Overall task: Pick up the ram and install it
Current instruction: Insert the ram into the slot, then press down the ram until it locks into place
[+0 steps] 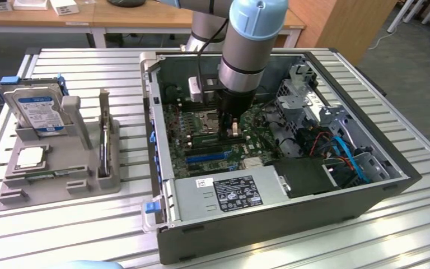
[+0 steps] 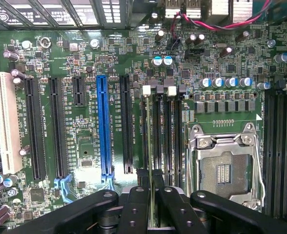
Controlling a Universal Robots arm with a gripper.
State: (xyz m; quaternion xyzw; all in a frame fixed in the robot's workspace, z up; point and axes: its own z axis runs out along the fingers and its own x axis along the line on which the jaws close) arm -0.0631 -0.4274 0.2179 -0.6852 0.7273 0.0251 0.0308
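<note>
The ram (image 2: 149, 136) appears edge-on as a thin green strip standing along a black memory slot (image 2: 165, 131) of the motherboard (image 2: 85, 48), beside the empty CPU socket (image 2: 224, 165). My gripper (image 2: 152, 178) is shut on the strip, its black fingers (image 2: 139, 195) pressed against both sides. In the exterior view the gripper (image 1: 234, 133) reaches straight down into the open computer case (image 1: 163, 168), its tips just above the board near the socket. How deep the ram sits in the slot cannot be told.
A blue expansion slot (image 2: 103, 126) and black slots lie beside the memory slots. The case holds a power supply (image 1: 230, 193), drive cage (image 1: 304, 92) and blue cables (image 1: 342, 151). At the exterior view's left, a grey holder (image 1: 58, 185) carries a hard drive (image 1: 40, 109) and a silver CPU (image 1: 32, 158).
</note>
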